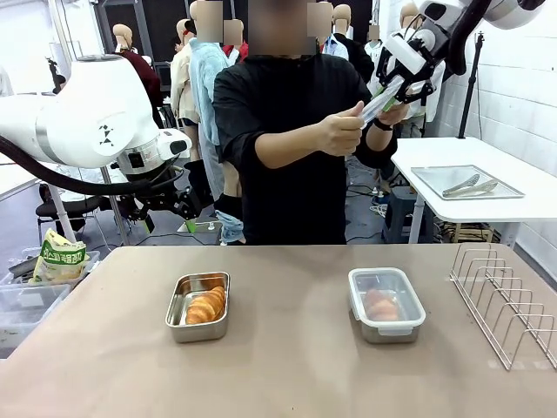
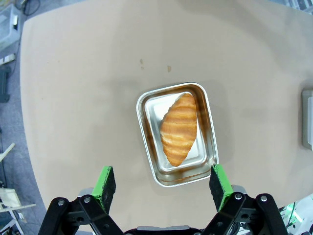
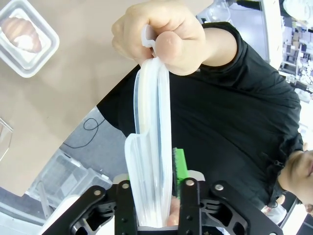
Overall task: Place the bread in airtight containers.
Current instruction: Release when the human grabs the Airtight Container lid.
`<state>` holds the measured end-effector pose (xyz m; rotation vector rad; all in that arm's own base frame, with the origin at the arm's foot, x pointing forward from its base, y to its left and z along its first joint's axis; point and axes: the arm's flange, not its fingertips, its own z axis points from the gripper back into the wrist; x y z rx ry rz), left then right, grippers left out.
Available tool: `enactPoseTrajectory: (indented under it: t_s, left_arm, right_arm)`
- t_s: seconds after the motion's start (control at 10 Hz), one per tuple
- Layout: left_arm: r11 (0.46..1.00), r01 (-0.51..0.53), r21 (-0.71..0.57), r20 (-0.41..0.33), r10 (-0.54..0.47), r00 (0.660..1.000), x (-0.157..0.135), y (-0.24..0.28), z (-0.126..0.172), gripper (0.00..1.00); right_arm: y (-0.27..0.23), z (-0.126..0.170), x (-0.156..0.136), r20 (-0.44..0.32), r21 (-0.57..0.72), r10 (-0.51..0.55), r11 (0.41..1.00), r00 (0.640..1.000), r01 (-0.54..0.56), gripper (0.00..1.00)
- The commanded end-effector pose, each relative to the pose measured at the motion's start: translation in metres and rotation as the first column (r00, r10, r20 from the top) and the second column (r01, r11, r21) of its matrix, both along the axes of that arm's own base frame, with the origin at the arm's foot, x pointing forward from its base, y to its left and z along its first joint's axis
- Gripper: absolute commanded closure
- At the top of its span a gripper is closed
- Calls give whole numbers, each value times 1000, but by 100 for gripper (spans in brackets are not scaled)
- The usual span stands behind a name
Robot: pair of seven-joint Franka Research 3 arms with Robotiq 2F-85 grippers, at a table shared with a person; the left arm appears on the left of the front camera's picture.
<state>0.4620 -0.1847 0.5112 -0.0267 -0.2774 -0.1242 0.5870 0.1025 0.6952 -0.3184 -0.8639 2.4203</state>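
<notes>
One bread (image 1: 206,306) (image 2: 179,128) lies in an open steel container (image 1: 178,300) (image 2: 146,147) on the left of the table. My left gripper (image 2: 161,183) (image 1: 190,213) hangs open high above it, holding nothing. The other bread (image 1: 380,304) (image 3: 22,33) shows through the clear lid of the closed container (image 1: 416,306) (image 3: 46,54) on the right. High at the far right, my right gripper (image 1: 396,87) (image 3: 156,171) has a second clear lid (image 1: 376,106) (image 3: 151,147) between its fingers. The person's hand (image 1: 344,131) (image 3: 161,34) pinches that lid's far end.
A wire rack (image 1: 505,300) stands at the table's right edge. Behind it, a white side table carries a metal tray (image 1: 435,174) with tongs. A snack bag (image 1: 59,257) and clear bins (image 1: 26,305) sit off the table's left side.
</notes>
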Motion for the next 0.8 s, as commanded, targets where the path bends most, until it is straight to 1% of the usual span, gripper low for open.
enactPoseTrajectory:
  t_s: [0.0, 0.7]
  left_arm:
    - [1000, -11, 14, 2, 11, 1000, -1, 1, 1, 0]
    - [1000, -11, 14, 2, 11, 1000, -1, 1, 1, 0]
  right_arm:
    - [1, -3, 0, 5, -9, 3, 1000, 1000, -3, 1]
    - [1, -5, 0, -2, -18, -8, 1000, 1000, 8, 0]
